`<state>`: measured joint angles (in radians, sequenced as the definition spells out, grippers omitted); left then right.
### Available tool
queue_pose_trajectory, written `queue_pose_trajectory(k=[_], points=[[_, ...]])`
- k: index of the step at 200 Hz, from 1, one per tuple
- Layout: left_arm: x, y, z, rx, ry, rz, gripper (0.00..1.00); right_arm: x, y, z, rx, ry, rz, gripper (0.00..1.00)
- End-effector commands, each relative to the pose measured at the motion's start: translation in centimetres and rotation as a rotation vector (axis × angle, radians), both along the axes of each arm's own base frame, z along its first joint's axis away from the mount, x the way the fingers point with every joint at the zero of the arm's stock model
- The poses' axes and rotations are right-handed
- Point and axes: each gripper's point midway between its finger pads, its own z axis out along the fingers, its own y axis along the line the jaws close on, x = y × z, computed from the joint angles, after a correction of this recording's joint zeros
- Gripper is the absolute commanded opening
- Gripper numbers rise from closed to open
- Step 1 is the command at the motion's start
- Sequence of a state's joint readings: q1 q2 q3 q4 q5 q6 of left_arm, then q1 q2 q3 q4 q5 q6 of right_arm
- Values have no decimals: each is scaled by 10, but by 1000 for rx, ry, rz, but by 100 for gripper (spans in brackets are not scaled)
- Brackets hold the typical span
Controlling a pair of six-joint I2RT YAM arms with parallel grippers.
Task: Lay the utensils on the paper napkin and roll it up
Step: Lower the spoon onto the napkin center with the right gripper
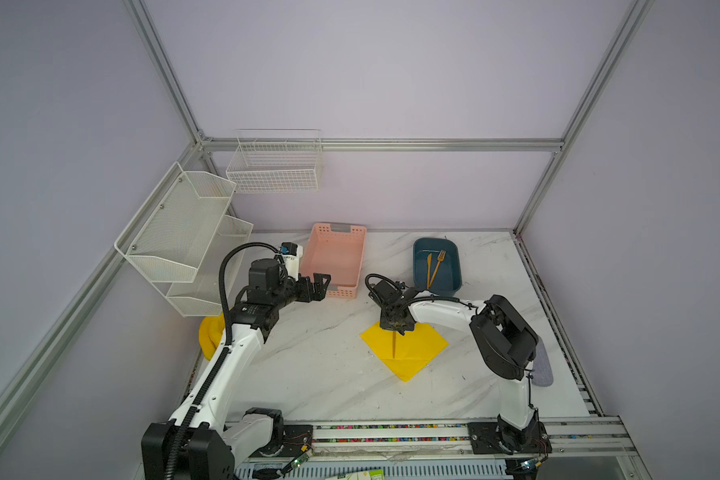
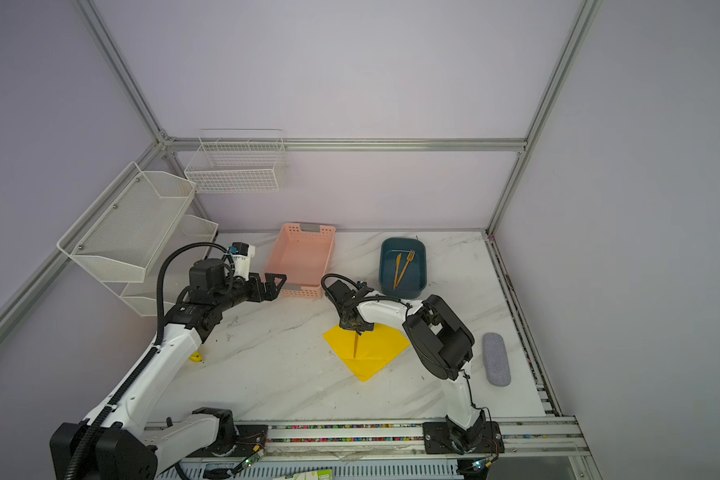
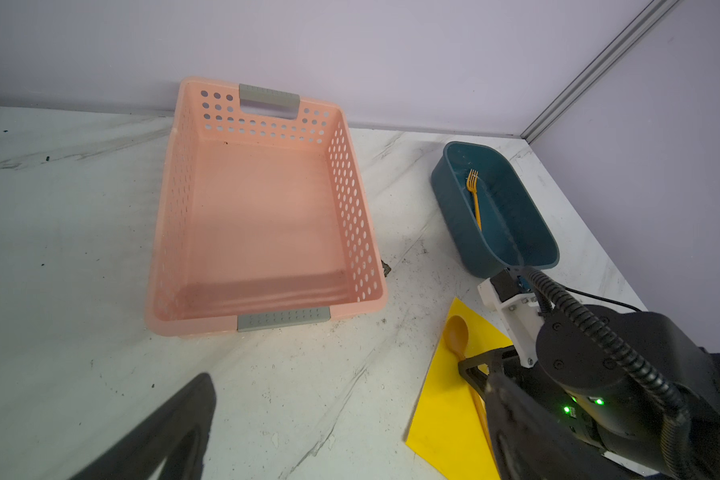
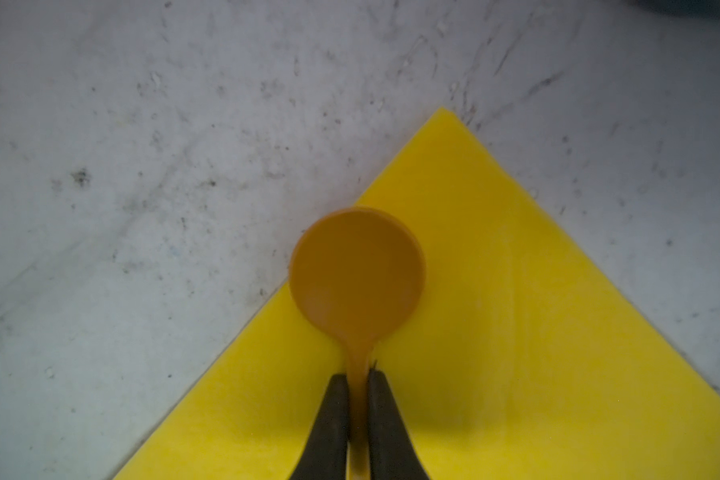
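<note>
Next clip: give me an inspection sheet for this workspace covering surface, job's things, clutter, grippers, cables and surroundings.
Surface: marbled white table, scuffed and speckled with dirt.
Job's things: yellow napkin flat, set as a diamond; spoon over it, bowl overhanging one edge, contact unclear; fork and knife in the blue tub.
Clutter: empty pink basket; grey pad; yellow object half hidden by the left arm.
Grippers: left gripper open, empty, beside the pink basket; right gripper shut on the spoon's handle.
Cables: black hose arching over the left arm; another hose on the right arm; no snag seen.
Surroundings: mesh rack, wire basket, metal frame, lilac walls.
</note>
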<state>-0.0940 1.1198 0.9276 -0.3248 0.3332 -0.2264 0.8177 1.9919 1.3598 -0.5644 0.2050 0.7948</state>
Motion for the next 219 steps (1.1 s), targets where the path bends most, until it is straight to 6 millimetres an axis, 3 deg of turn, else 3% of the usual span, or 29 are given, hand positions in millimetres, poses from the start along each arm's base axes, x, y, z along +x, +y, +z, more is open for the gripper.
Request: queue_pose_trajectory(k=[1, 119, 219], points=[[3, 1, 26, -13, -64, 4, 100, 2, -6, 11, -22, -11, -10, 12], [3, 0, 26, -16, -62, 2, 100, 4, -6, 16, -30, -18, -1, 11], [3, 0, 26, -18, -62, 0, 100, 2, -7, 1, -45, 0, 8, 15]])
